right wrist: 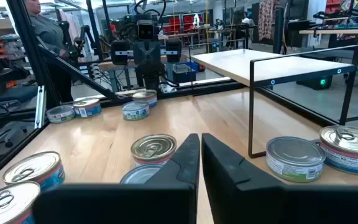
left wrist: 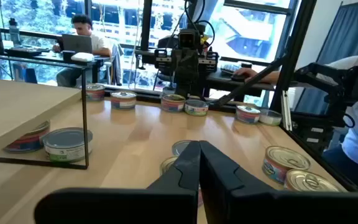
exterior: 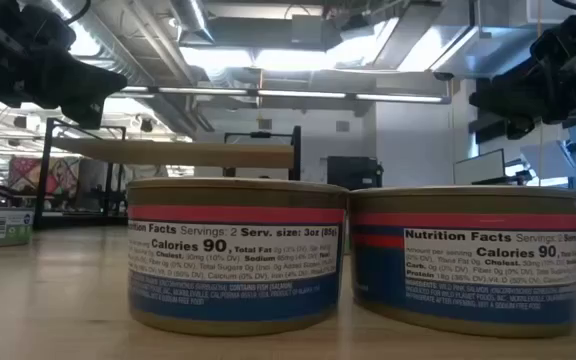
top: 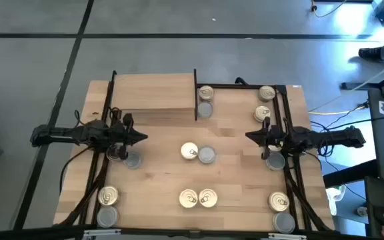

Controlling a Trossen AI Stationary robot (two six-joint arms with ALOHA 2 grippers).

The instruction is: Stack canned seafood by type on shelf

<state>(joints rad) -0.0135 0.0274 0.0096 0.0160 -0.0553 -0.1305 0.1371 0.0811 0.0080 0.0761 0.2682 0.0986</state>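
Short round tins of canned seafood stand in pairs on the wooden tabletop. One gold-lidded tin (top: 189, 152) and a silver-topped one (top: 207, 155) are at the centre, and two gold-lidded tins (top: 198, 198) stand by the near edge. Another pair (top: 205, 101) sits just past the right end of the shelf (top: 155, 90), a raised wood plank on black posts at the far left. My left gripper (top: 142, 138) hovers shut left of the centre pair. My right gripper (top: 249, 137) hovers shut on their right. Both point inward, and neither touches a tin.
More tins stand at the far right (top: 265, 103), near right (top: 281, 211), near left (top: 107, 205) and below each arm (top: 133, 160) (top: 275, 160). Black frame rails (top: 292, 180) run along both table sides. People sit at desks beyond the table (left wrist: 82, 37).
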